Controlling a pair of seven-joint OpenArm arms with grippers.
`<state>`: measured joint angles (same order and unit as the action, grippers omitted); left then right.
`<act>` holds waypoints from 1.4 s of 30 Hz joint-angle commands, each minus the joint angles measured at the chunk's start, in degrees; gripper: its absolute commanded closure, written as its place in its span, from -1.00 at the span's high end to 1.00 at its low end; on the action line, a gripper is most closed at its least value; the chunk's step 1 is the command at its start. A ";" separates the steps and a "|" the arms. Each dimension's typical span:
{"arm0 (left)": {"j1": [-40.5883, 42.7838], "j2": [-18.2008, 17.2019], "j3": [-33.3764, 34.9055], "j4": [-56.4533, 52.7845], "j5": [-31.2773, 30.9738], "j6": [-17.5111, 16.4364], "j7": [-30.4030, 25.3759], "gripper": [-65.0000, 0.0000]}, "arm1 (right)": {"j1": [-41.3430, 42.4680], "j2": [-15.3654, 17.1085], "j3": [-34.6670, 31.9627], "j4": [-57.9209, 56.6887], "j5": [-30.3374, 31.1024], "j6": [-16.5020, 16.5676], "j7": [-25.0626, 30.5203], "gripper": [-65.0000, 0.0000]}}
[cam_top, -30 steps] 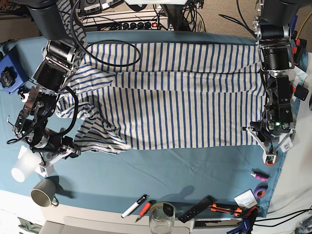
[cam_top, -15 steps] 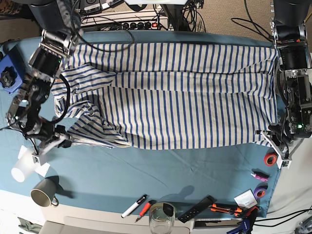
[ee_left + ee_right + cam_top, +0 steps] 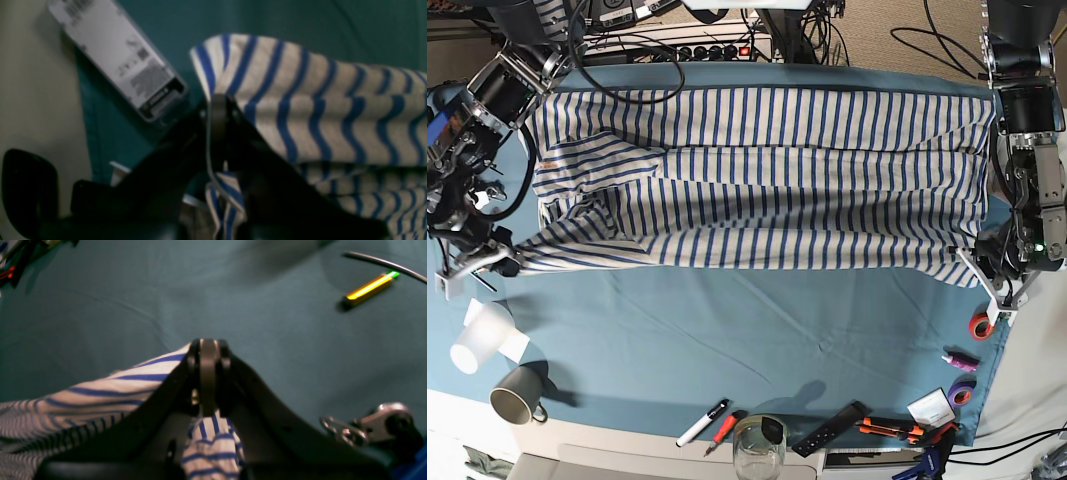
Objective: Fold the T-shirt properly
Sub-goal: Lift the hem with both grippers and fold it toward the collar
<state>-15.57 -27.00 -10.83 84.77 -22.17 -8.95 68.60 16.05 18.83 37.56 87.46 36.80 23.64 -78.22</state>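
Open counter [image 3: 757, 330] lies in front of the T-shirt [image 3: 767, 180], a broad teal band with free passage across its middle. Obstacles line the near edge: a white cup [image 3: 475, 342], a grey mug [image 3: 515, 395], a marker [image 3: 702, 422], a glass jar [image 3: 758, 450] and a black remote [image 3: 827, 428]. Beside my left tool [image 3: 983, 262] (clamped on the hem) sit tape rolls [image 3: 980, 325], narrowing that corner.

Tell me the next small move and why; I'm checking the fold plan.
Probably carry the near edge up and over toward the far edge: both the left gripper and right gripper are shut on the T-shirt, now lifted at its near edge.
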 commanded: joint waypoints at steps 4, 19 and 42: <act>0.55 -1.16 -0.35 2.23 0.28 0.02 0.81 -1.00 | -0.72 1.99 1.16 1.09 -0.31 0.04 1.51 -1.00; 12.24 -1.11 -13.33 12.59 -7.82 -4.48 0.42 -1.00 | -7.06 4.20 1.25 1.09 -0.37 -0.33 0.44 -1.00; 26.34 -1.09 -13.35 26.01 -5.01 -4.39 0.96 -1.00 | -14.80 4.22 12.52 1.49 1.33 -0.35 0.20 -1.00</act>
<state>11.00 -26.85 -23.68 109.89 -28.62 -13.74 69.97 0.64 21.23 49.56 87.79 38.46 23.42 -79.68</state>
